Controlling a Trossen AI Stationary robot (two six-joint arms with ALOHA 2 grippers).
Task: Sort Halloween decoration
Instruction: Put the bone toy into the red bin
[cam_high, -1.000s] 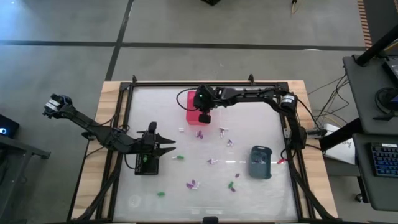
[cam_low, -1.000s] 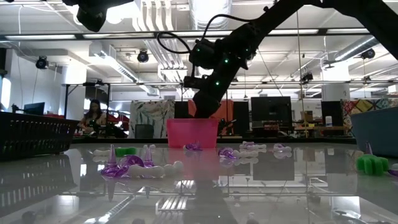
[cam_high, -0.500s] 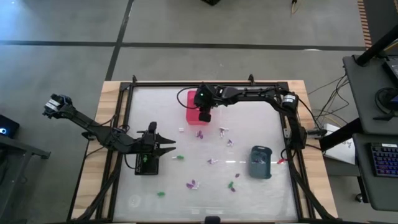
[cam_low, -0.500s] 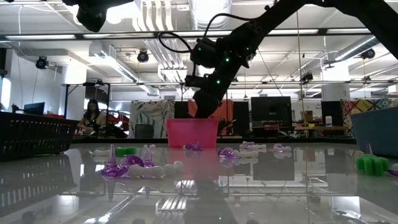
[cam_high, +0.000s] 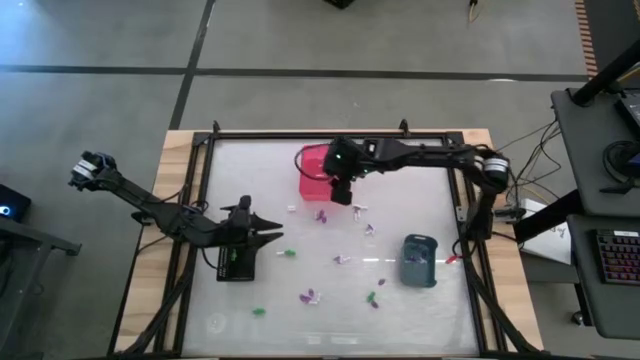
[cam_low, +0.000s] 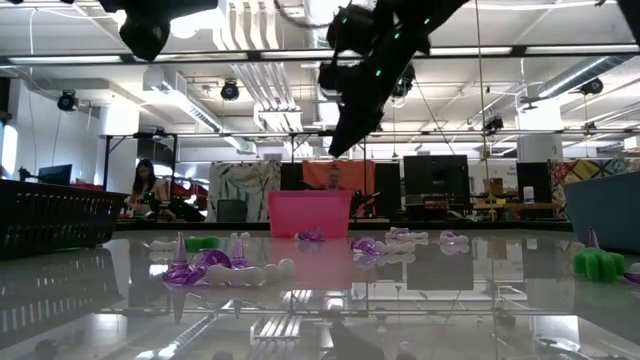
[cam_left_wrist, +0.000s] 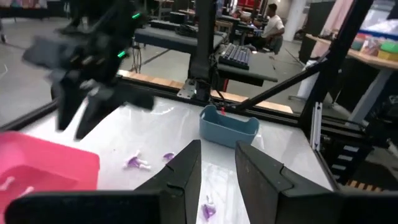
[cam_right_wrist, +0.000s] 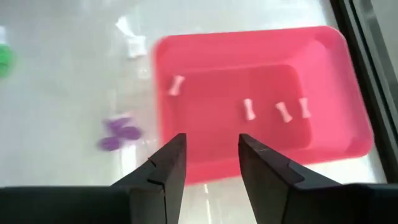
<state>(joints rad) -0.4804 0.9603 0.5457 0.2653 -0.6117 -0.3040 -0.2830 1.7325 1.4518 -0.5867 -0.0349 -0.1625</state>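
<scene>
The right gripper (cam_high: 341, 193) hangs above the near right corner of the pink bin (cam_high: 313, 172) at the far middle of the table (cam_high: 440, 170), its fingers (cam_right_wrist: 163, 168) spread apart and holding nothing. Inside the pink bin lie four small white pieces (cam_right_wrist: 247, 109). The rest of the Halloween decoration (cam_high: 340, 259) is scattered over the table's middle: purple pieces (cam_high: 320, 214) just near of the bin, green pieces (cam_high: 259, 311) toward the near edge, between the black bin (cam_high: 236, 262) on the left and the grey-blue bin (cam_high: 419, 260) on the right. The left gripper (cam_high: 272, 236) waits beside the black bin, fingers (cam_left_wrist: 180, 174) parted and empty.
</scene>
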